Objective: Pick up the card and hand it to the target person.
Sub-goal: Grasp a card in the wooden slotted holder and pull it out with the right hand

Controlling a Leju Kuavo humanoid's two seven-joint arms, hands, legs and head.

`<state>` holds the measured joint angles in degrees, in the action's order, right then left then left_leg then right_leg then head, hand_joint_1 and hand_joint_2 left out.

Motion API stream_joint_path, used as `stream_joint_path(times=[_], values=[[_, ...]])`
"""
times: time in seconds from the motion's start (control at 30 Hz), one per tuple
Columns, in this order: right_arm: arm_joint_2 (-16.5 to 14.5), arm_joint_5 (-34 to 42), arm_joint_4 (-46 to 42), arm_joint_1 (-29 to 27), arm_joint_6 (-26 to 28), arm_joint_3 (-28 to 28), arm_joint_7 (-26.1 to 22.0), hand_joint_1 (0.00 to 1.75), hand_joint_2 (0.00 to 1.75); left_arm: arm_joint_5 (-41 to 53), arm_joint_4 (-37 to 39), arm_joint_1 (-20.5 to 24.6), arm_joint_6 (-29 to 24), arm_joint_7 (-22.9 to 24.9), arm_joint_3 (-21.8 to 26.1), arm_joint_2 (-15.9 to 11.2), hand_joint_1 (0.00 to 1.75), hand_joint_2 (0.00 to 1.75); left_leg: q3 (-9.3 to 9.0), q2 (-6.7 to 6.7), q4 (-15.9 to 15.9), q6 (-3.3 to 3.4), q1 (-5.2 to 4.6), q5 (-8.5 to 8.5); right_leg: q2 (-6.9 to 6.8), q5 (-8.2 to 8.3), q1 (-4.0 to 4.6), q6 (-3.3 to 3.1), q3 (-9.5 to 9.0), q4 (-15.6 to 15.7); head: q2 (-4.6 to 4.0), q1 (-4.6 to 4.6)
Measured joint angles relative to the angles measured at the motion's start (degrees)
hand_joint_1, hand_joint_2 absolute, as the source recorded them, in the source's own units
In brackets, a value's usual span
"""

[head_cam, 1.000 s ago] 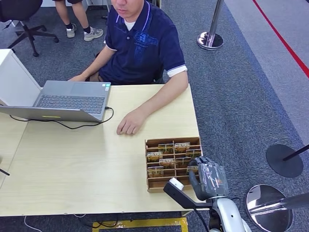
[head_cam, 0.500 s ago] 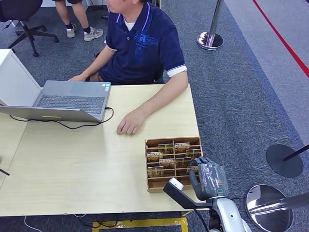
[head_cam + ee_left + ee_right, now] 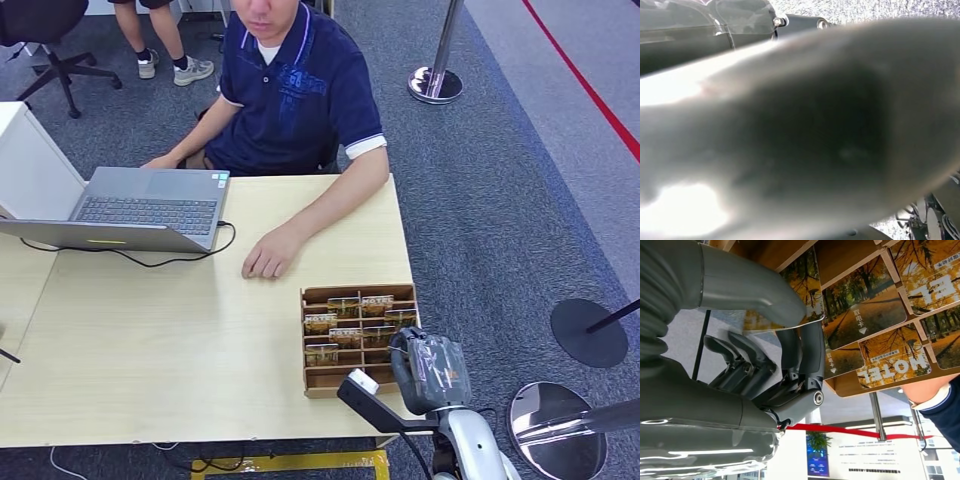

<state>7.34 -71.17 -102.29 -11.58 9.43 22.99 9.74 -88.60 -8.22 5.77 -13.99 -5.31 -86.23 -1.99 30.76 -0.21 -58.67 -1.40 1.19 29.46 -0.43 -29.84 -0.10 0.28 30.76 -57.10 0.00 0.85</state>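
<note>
A wooden card box (image 3: pixel 306 345) stands at the table's near right corner, with several hotel cards (image 3: pixel 345 322) printed with autumn trees in its slots. My right hand (image 3: pixel 429 368) reaches over the box's near right end. In the right wrist view its thumb (image 3: pixel 753 287) and dark fingers (image 3: pixel 811 355) pinch one card (image 3: pixel 808 300) that stands at the box's edge. The target person (image 3: pixel 302 90) sits across the table, with one hand (image 3: pixel 266 258) resting flat just beyond the box. The left wrist view is a blurred grey mass, so I cannot tell how my left hand stands.
An open laptop (image 3: pixel 143 205) with a black cable lies at the far left of the light wooden table (image 3: pixel 166 340). Round stanchion bases (image 3: pixel 557 428) (image 3: pixel 589 332) stand on the carpet to my right, another (image 3: pixel 435 84) farther off. An office chair (image 3: pixel 45 30) is at the far left.
My right hand has barely moved at the box's near right end. The person's head has turned back to face the table; the resting hand has not moved.
</note>
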Motion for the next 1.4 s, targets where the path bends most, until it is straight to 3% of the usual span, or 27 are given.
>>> stream_joint_path(times=[0.07, 0.2, 0.4, 0.87, 1.4], values=[[0.0, 0.0, 0.0, 0.0, 0.0, 0.0, 0.0, 1.63, 1.75, 0.0, 0.0, 0.0, 0.2, -0.1, 0.0, 0.0, 0.0, 0.0, -0.01, 0.0, 0.0, 0.0, 0.0, 0.0, 0.0, 0.0, 0.0, 0.0, -0.01, 0.0, 0.0, -0.01], [0.0, 0.0, 0.0, 0.1, -0.2, 0.0, -0.4, 1.65, 1.75, 0.0, 0.0, 0.0, 3.5, -1.6, -0.1, -0.1, 0.0, 1.75, -0.03, 0.0, 0.0, 0.0, 0.0, 0.0, 0.0, 0.0, 0.0, 0.0, -0.04, 0.0, 0.0, 0.0], [-0.1, 1.2, 0.0, 0.4, -1.1, 0.0, -1.6, 1.66, 1.75, 0.0, 0.0, 0.0, 6.0, -3.2, -0.4, -0.1, 0.0, 1.75, -0.06, 0.01, 0.0, 0.0, 0.0, 0.0, 0.01, 0.0, 0.0, 0.0, -0.07, 0.0, 0.0, -0.01], [-0.6, 13.5, 0.1, 2.6, -6.3, -0.1, -8.9, 1.66, 1.75, 0.0, 0.0, 0.0, 6.4, -4.3, -0.4, -0.1, 0.0, 1.75, -0.09, 0.02, 0.0, 0.0, 0.0, 0.0, 0.02, 0.0, 0.0, 0.0, -0.09, 0.0, 0.0, 0.0], [-0.5, 15.1, -6.1, 8.0, -0.6, -3.8, -13.2, 1.66, 1.75, 0.0, 0.0, 0.0, 5.6, -4.2, -0.4, -0.1, 0.0, 1.75, -0.1, 0.02, 0.0, 0.0, 0.0, -0.01, 0.02, 0.01, 0.0, 0.0, -0.1, 0.0, 0.0, -0.01]])
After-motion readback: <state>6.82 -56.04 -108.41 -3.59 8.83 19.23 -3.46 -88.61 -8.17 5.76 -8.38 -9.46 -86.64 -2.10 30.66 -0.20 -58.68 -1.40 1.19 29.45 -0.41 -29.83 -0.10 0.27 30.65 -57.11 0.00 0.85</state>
